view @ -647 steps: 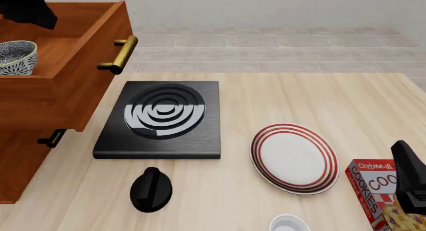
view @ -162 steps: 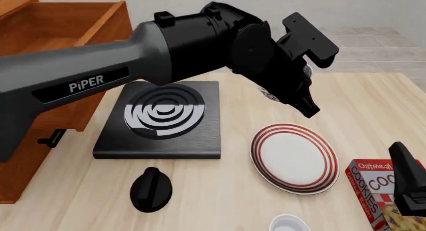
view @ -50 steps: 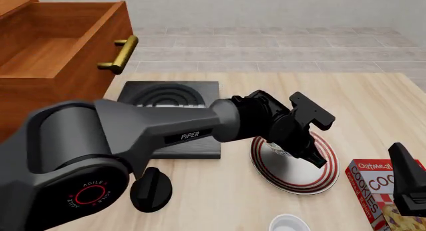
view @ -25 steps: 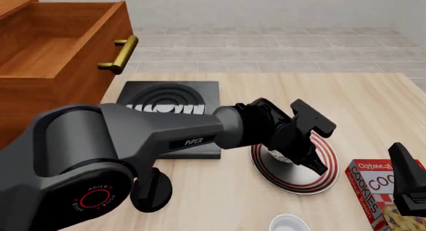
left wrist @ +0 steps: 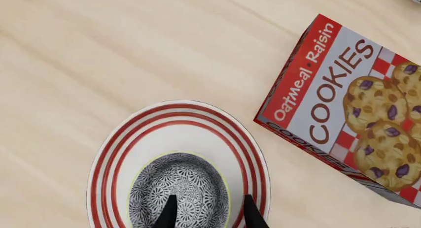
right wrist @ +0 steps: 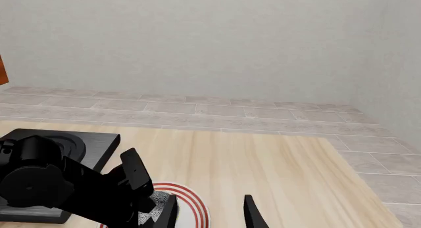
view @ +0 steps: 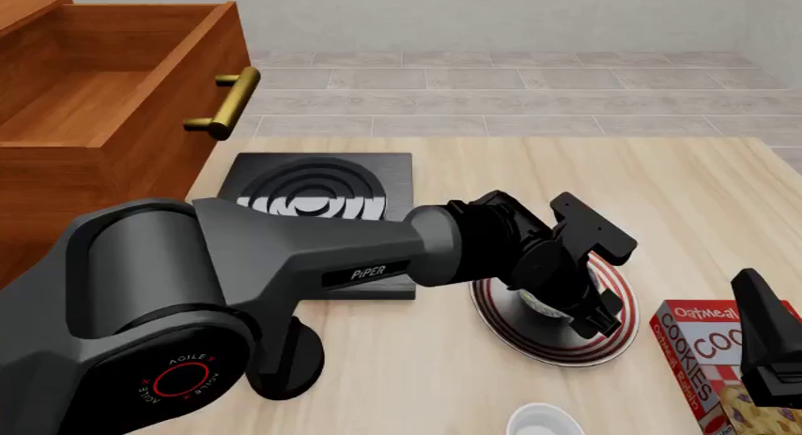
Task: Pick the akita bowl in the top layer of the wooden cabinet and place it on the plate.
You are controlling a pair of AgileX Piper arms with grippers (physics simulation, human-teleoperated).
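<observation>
Two arms share the pale wooden surface (view: 701, 200), and the plate (view: 599, 346) serves as the landmark. Nearest the camera, beside the plate on its right, stands the oatmeal-raisin cookie box (view: 704, 360), with the dark right end effector (view: 771, 360) in front of it; two fingers show in the right wrist view, set apart. A small white bowl (view: 544, 421) sits at the near edge, closer than the plate. To the near left of the plate lies a black knob-shaped object (view: 291, 365), partly hidden by the left arm.

On the plate itself sits the akita bowl (left wrist: 179, 193), upright and inside the red rings. The left end effector (left wrist: 208, 215) is lowered over it, its two fingertips (left wrist: 168, 213) set a little apart astride the bowl's rim, one tip inside the bowl and the other outside its wall; whether they press the rim I cannot tell.

Left of the plate is the black stove (view: 314, 186). Farther left and beyond it rises the wooden cabinet (view: 75, 200), its top layer (view: 138, 87) pulled open, brass handle (view: 225, 101) facing the plate.
</observation>
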